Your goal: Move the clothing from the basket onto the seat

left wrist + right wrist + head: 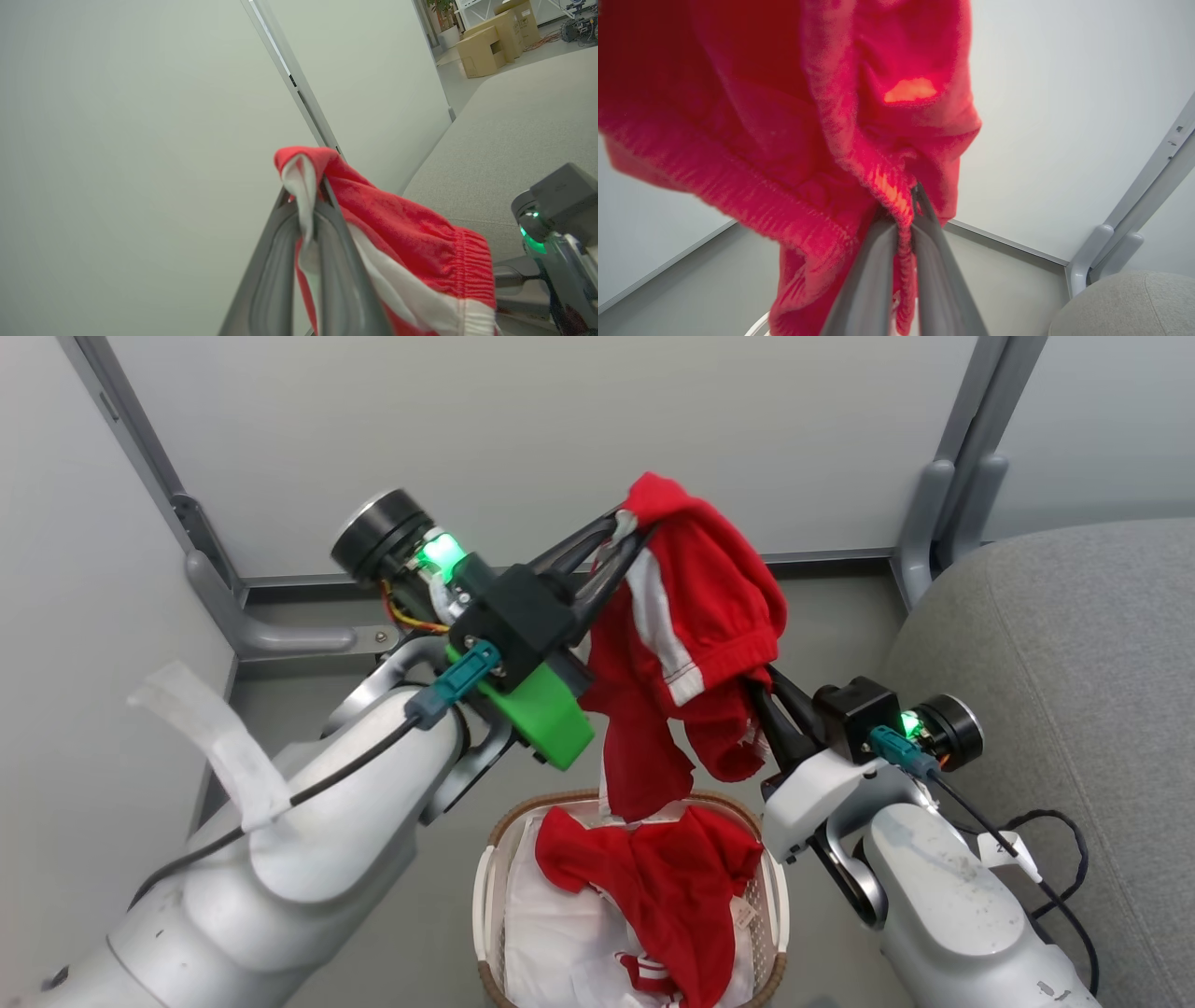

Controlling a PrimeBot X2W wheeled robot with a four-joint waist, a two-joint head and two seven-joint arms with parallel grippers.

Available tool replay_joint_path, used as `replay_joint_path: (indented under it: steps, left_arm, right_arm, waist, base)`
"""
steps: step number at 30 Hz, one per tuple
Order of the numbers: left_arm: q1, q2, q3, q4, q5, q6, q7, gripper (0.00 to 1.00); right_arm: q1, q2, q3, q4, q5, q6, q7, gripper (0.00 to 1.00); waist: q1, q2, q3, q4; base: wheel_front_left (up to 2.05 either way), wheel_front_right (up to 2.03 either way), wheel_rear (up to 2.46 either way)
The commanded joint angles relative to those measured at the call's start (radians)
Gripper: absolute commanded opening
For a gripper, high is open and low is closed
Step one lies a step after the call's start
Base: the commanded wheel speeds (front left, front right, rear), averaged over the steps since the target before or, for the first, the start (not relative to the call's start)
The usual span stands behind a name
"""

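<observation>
Clothing in head view: one red garment hangs above the basket, left gripper clamped on its top, right gripper on its lower hem; a second garment lies inside the basket, the seat to its right. Left wrist view: fingers pinch the white-striped edge. Right wrist view: fingers squeeze a red fold.
</observation>
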State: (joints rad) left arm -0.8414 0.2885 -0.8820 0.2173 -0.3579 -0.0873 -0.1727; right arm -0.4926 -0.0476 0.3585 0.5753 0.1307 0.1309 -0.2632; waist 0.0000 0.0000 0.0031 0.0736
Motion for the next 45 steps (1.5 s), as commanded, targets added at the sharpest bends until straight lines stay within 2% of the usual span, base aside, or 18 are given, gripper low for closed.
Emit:
replay_joint_path:
  steps: [1, 4, 6, 7, 12, 18, 28, 39, 45]
  left_arm:
    - [0.03, 0.011, 0.007, 0.002, -0.009, 0.012, -0.006, 0.0]
    - [0.089, 0.035, 0.03, 0.008, -0.04, 0.041, -0.025, 0.0]
    - [0.131, 0.041, 0.044, 0.015, -0.056, 0.06, -0.04, 0.54]
    - [0.151, 0.042, 0.05, 0.019, -0.064, 0.068, -0.047, 1.0]
    - [0.258, 0.026, 0.089, 0.045, -0.113, 0.106, -0.081, 1.0]
    - [0.368, -0.005, 0.128, 0.084, -0.136, 0.112, -0.093, 1.0]
    - [0.499, -0.063, 0.19, 0.117, -0.099, 0.061, -0.093, 1.0]
    - [0.548, -0.121, 0.262, 0.105, -0.027, 0.018, -0.093, 1.0]
    - [0.565, -0.139, 0.293, 0.095, 0.007, 0.001, -0.092, 1.0]
  right_arm:
    - [-0.011, -0.005, -0.006, -0.009, -0.009, 0.0, -0.002, 0.0]
    - [-0.006, -0.005, -0.014, -0.021, -0.017, 0.0, -0.002, 0.0]
    - [-0.006, -0.005, -0.023, -0.029, -0.023, 0.0, -0.002, 0.0]
    - [-0.006, -0.005, -0.028, -0.032, -0.026, 0.0, -0.002, 0.0]
    - [-0.013, -0.005, -0.055, -0.054, -0.041, 0.0, -0.002, 0.0]
    - [-0.019, -0.005, -0.083, -0.079, -0.074, 0.0, -0.002, 0.0]
    - [-0.01, -0.005, -0.116, -0.104, -0.105, 0.0, -0.002, 0.0]
    - [-0.018, -0.005, -0.126, -0.136, -0.115, 0.0, -0.002, 0.0]
    - [-0.025, -0.005, -0.136, -0.163, -0.124, 0.0, -0.002, 0.0]
  waist:
    - [0.0, 0.0, 0.0, -0.004]
    - [0.0, 0.0, 0.0, -0.011]
    - [0.0, 0.0, -0.001, -0.014]
    - [0.0, 0.0, -0.001, -0.016]
    - [0.0, 0.0, 0.0, -0.019]
    - [0.0, 0.0, 0.006, -0.02]
    - [0.0, 0.0, 0.014, -0.03]
    - [0.0, 0.0, 0.028, -0.042]
    - [0.0, 0.0, 0.051, -0.088]
  base:
    - [0.0, 0.0, 0.0]
    - [0.0, 0.0, 0.0]
    - [0.0, 0.0, 0.0]
    - [0.0, 0.0, 0.0]
    - [0.0, 0.0, 0.0]
    - [0.0, 0.0, 0.0]
    - [0.0, 0.0, 0.0]
    - [0.0, 0.0, 0.0]
    - [0.0, 0.0, 0.0]
